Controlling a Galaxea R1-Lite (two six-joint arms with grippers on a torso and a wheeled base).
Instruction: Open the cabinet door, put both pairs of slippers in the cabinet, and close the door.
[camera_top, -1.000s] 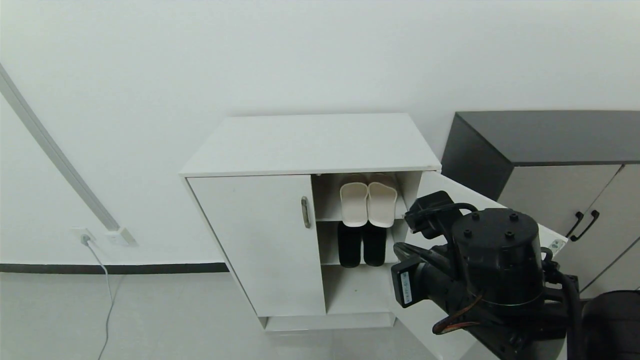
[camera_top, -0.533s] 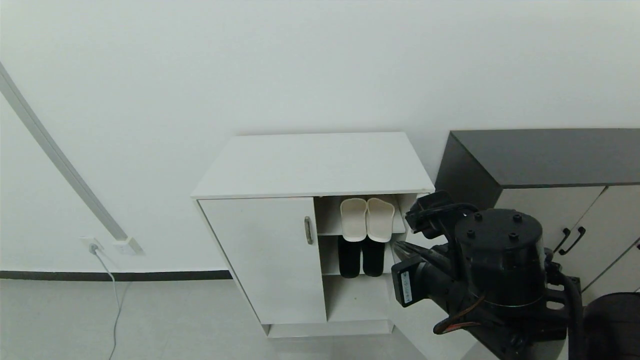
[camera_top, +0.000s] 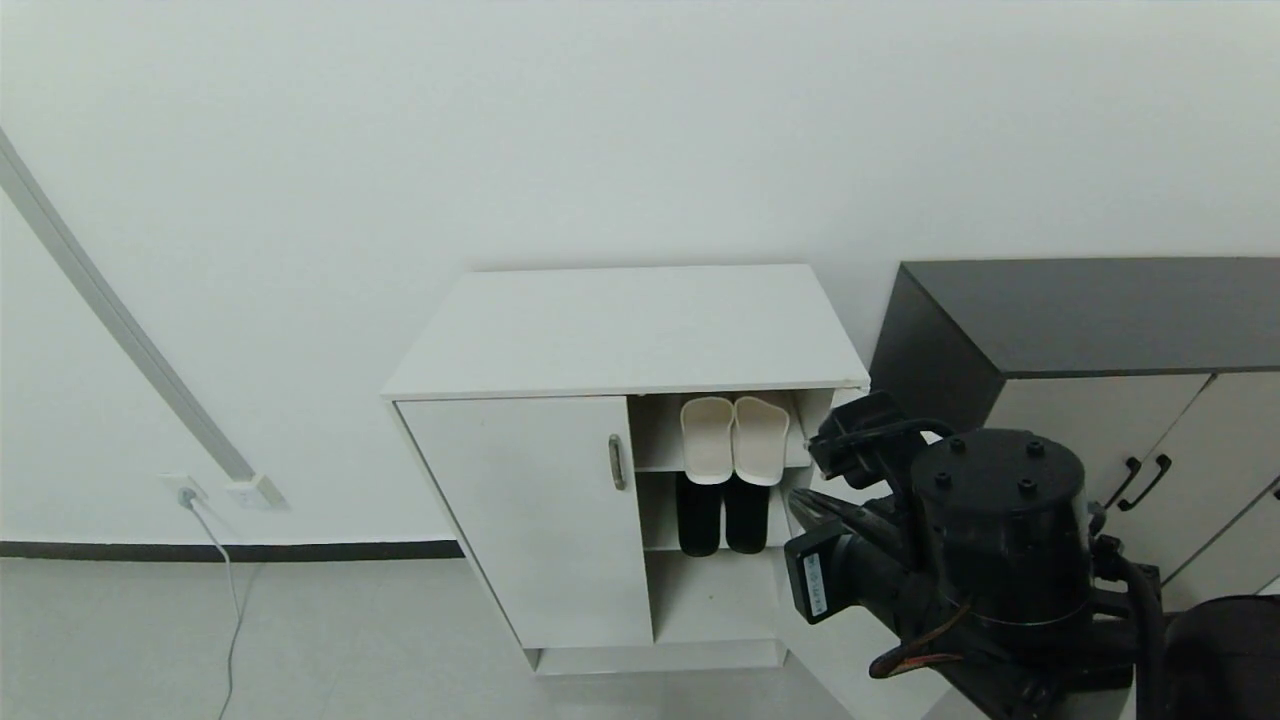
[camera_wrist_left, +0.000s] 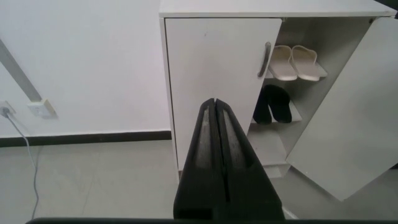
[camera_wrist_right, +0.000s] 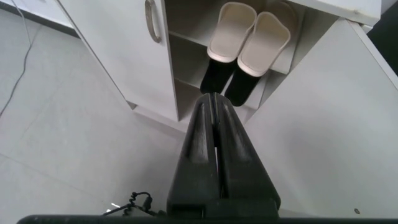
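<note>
The white cabinet (camera_top: 630, 325) stands against the wall with its left door (camera_top: 520, 520) closed and its right door (camera_wrist_right: 311, 130) swung open. A white pair of slippers (camera_top: 735, 438) lies on the top shelf, heels sticking out over the edge. A black pair (camera_top: 722, 515) lies on the shelf below. My right arm (camera_top: 990, 540) is in front of the open door. My right gripper (camera_wrist_right: 214, 98) is shut and holds nothing, pointing at the black slippers (camera_wrist_right: 241, 87) from a short way off. My left gripper (camera_wrist_left: 214, 102) is shut too, farther back, facing the closed door (camera_wrist_left: 211, 81).
A dark-topped cabinet (camera_top: 1090, 300) with black handles (camera_top: 1140, 480) stands right beside the white one. A wall socket with a hanging cable (camera_top: 185, 495) is at the far left. Grey floor (camera_top: 300, 640) lies open in front of the closed door.
The head view has pulled back, so the cabinet looks smaller and lower. Both pairs of slippers stay on their shelves. My right arm has sunk slightly.
</note>
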